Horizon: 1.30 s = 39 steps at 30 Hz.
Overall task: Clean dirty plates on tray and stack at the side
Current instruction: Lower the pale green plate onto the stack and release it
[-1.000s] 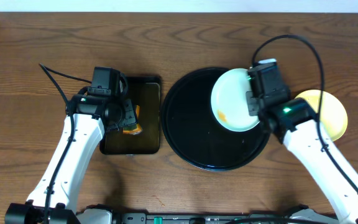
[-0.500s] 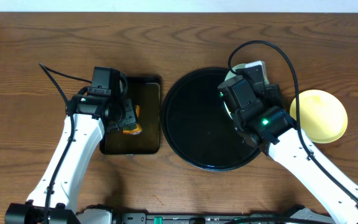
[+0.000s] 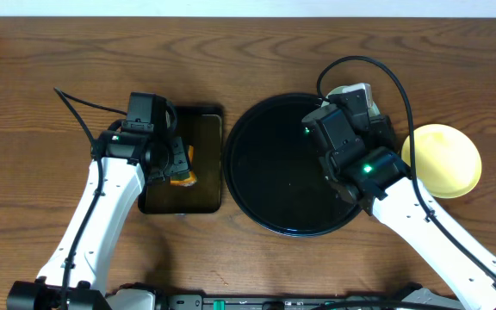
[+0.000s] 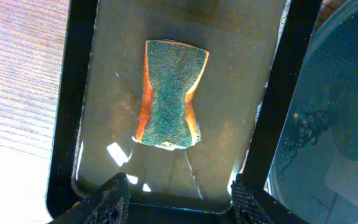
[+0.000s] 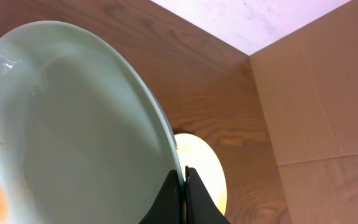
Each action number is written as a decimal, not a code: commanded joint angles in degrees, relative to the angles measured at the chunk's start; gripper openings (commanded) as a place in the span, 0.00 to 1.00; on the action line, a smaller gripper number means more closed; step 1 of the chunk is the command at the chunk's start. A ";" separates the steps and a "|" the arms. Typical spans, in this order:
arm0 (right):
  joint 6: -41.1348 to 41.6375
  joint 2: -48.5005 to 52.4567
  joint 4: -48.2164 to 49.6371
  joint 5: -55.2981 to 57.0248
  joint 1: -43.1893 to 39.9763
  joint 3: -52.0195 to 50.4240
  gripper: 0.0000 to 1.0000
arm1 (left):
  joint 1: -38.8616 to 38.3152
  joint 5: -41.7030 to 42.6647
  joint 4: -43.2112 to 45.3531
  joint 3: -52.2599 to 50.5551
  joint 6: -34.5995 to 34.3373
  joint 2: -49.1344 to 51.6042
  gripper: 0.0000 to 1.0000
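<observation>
My right gripper (image 5: 183, 186) is shut on the rim of a pale aqua plate (image 5: 73, 124) with an orange smear at its lower left. It holds the plate tilted on edge over the right side of the round black tray (image 3: 269, 185). In the overhead view the plate is mostly hidden behind the right arm (image 3: 351, 146). A pale yellow plate (image 3: 446, 159) lies on the table right of the tray and also shows in the right wrist view (image 5: 204, 168). My left gripper (image 4: 179, 196) is open above the sponge (image 4: 169, 93). A third plate is not in view.
The sponge lies in shallow water in a small rectangular dark tray (image 3: 149, 205) left of the round tray. A cardboard wall (image 5: 316, 93) stands at the right. A black cable (image 3: 84, 108) runs over the table behind the left arm.
The right arm turned its gripper and tipped the aqua plate further onto its edge over the tray. The left arm has not moved.
</observation>
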 commanded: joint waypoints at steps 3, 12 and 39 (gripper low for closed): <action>8.09 -0.61 -1.60 -10.56 -3.37 -0.04 0.01 | 0.02 0.13 0.04 -0.76 0.13 -0.04 0.55; 18.12 -0.59 -6.51 -27.08 -24.44 -0.07 0.01 | 0.02 0.13 0.24 -0.76 0.13 -0.04 0.55; 17.59 7.19 -3.30 -47.08 -61.72 -0.09 0.50 | 0.02 0.13 0.22 -0.76 0.13 -0.04 0.55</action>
